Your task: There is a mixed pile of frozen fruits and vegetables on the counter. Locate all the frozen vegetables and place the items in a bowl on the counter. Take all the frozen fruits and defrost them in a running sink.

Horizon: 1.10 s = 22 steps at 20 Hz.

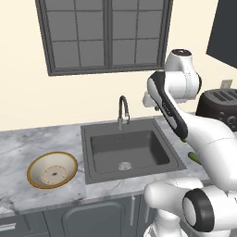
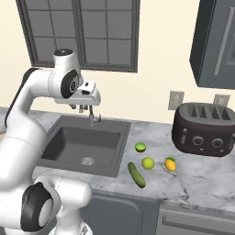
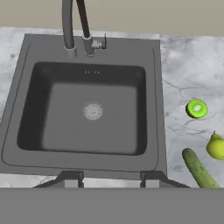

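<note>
Your arm arches high over the dark rectangular sink [image 1: 127, 150]; tool [image 2: 80, 108] open, holding nothing, above the marble bench [image 2: 202, 176].

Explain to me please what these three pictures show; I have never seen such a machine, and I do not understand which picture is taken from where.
This is a white robot arm in a simulated kitchen. Two pictures come from cameras on its base, behind the arm to its left and right. The third comes from a camera on its hand, looking down into the sink.

The claw hangs high over the sink near the faucet. It is open and holds nothing.

On the marble counter, right of the sink, lie a cucumber, a halved kiwi, a yellow-green pear and a yellow-orange round item. A black toaster stands behind them. Left of the sink sits an empty bowl.
</note>
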Motion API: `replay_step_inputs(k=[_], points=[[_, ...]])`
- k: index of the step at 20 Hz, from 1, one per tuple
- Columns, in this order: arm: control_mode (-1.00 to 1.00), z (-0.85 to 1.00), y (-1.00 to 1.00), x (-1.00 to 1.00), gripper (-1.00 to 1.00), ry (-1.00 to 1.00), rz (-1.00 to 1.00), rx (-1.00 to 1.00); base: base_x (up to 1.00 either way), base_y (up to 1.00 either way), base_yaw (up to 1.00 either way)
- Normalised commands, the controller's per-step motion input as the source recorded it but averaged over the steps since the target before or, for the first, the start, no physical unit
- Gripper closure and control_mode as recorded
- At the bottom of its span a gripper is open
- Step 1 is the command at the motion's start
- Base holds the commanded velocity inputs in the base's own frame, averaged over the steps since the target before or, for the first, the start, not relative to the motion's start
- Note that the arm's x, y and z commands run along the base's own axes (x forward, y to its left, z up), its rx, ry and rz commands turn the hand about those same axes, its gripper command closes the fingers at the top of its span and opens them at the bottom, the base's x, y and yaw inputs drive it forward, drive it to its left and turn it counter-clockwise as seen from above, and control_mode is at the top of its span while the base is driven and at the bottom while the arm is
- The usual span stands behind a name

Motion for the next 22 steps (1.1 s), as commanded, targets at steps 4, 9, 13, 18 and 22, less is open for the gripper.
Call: replay_step_inputs(k=[4,9,13,18,22], points=[[-1.0,0.0,0.0,-0.08,-1.0,0.0,-0.02,0.0,0.0,0.0,0.0],[-1.0,-0.04,-0.16,-0.2,-1.0,0.0,-0.05,0.0,0.0,0.0,0.0],[-1.0,-0.08,-0.41,-0.24,-1.0,0.0,-0.03,0.0,0.0,0.0,0.0],[-1.0,-0.1,-0.48,-0.18,-1.0,0.02,-0.03,0.0,0.0,0.0,0.0],[-1.0,-0.15,-0.52,-0.21,-1.0,0.05,-0.04,0.0,0.0,0.0,0.0]])
